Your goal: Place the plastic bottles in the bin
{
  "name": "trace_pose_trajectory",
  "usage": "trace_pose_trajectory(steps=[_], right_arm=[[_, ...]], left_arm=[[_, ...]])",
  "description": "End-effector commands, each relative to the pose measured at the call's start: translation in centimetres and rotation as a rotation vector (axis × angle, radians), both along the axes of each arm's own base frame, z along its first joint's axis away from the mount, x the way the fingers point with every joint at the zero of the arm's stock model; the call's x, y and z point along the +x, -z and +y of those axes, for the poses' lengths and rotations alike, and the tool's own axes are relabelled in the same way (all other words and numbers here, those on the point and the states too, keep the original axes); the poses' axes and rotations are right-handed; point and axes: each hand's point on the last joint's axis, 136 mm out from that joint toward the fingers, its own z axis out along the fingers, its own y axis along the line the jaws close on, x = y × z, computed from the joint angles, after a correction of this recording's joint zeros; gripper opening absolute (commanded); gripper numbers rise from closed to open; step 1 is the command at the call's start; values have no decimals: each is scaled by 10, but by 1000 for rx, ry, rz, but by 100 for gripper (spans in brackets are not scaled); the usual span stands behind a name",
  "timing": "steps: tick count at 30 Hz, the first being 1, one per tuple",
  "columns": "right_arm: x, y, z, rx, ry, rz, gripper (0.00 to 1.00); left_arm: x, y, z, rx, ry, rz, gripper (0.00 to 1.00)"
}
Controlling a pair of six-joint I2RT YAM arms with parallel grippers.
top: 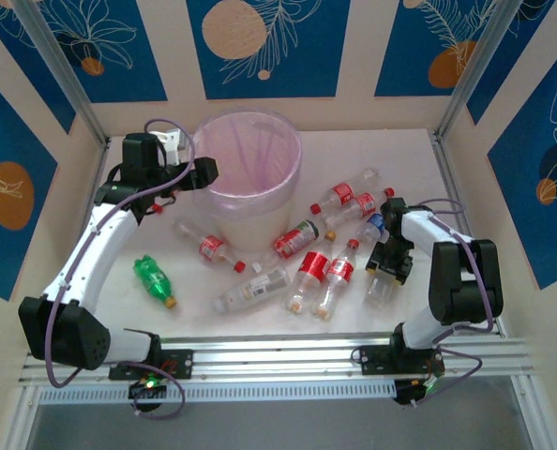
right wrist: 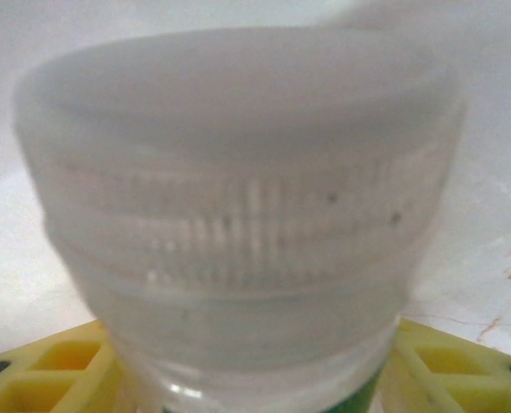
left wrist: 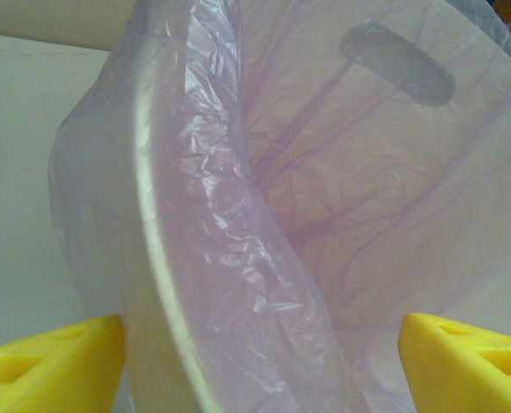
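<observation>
I've got the right gripper at 4 o'clock on the white surface, down over a clear plastic bottle with its whitish ribbed base showing. Its yellow pads sit on either side of the bottle's body, near the base, and look to be touching. I can't tell if that's a real pinch or only contact

Risk 1: the hold is on the wide body. If it's marginal, I'd expect the bottle to swing or slip on lift and drop into the red-labelled clear bottles lying at the gripper's 9 o'clock. They're round and on their sides, so they'd roll and scatter

Risk 2: the left gripper is spread wide with nothing in it, at the 9 o'clock side of the round white bin lined with a translucent pink-lilac bag. In the wrist view the rim runs up between its yellow fingers. Closing or sliding sideways from there could snag the liner, drag it off the rim, or shove the bin

Risk 3: the bin is at 12 o'clock, so the right arm's carry goes over the bottle pile toward a rim where the left arm is parked. That's a tight approach and the arms could clash

The green plastic bottle is at 8 o'clock, well apart from the rest
</observation>
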Motion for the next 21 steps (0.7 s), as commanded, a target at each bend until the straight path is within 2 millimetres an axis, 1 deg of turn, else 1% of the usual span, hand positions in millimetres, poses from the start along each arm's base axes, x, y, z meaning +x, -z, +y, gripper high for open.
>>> trace_pose_trajectory(steps=[1,3,5,8,11,13,16,19,21], right_arm=[[0,-24,-1,-19,-2,-38,50],[-2,-42,-2,-34,-7,-66,48],[-5,-65,-4,-38,-2,-120,48],[-3,-109,2,8,6,-259,44],[8,-167,21,118,-18,-460,40],[18,-207,37,199,-41,-572,37],[32,-258,57,250,-91,-703,35],[51,-317,87,313,-189,-846,34],[62,-348,111,346,-268,-924,34]], left_arm=[[-1,-3,-2,11,6,-15,83],[1,-1,-5,5,15,-2,83],[3,3,-7,3,26,12,83],[4,9,-9,-4,38,11,83],[2,15,-11,-17,44,13,83],[0,17,-12,-20,50,14,83],[-1,21,-12,-20,51,18,83],[-2,18,-11,-18,51,6,84],[-3,17,-10,-14,49,-5,84]])
